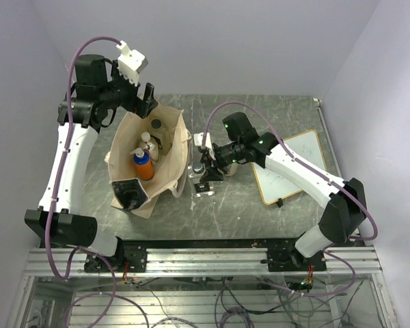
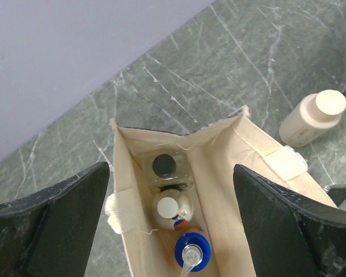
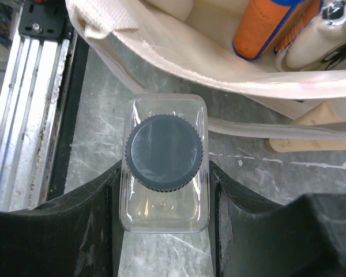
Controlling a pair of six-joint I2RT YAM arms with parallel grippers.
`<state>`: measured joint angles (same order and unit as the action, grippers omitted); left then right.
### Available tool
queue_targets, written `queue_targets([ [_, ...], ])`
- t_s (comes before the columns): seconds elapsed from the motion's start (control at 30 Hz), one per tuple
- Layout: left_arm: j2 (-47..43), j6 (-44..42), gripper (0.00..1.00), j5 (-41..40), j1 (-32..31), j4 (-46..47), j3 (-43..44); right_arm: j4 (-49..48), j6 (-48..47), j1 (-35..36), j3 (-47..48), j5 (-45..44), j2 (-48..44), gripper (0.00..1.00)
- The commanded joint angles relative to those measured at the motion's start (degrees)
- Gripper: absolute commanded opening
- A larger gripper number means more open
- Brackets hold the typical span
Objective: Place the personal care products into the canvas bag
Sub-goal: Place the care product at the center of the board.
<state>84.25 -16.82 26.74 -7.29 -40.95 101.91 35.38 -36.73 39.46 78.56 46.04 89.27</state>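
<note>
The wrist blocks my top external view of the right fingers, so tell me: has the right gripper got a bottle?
Observer: Yes. The right wrist view shows a clear bottle with a dark ribbed cap between the right gripper's fingers, both touching its sides.
Operator: Is the left gripper carrying anything?
Observer: No. In the left wrist view the left gripper is wide open over the canvas bag's mouth, nothing between its fingers.
Operator: Anything left outside that I can't make out?
Observer: A cream bottle with a wide lid stands on the table beside the bag.
</note>
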Motion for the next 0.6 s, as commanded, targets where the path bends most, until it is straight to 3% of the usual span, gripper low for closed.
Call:
queue_targets([
  [0.0,-2.47,-1.33,0.99,3.6,-1.87,-0.8,-1.14,-11.89,-3.25,1.18,-2.97,0.55,-2.1,0.0],
  [0.37,-5.56,-1.71,0.99,5.52,-4.71,-0.69,-6.4,-26.45,0.47,1.34,-17.05,-1.91,-5.18,0.0],
  [0.57,-6.65,-1.52,1.0,5.02,-5.74,-0.93,-8.01,-31.4,3.98,1.32,-21.68,-6.28,-7.62,0.07],
])
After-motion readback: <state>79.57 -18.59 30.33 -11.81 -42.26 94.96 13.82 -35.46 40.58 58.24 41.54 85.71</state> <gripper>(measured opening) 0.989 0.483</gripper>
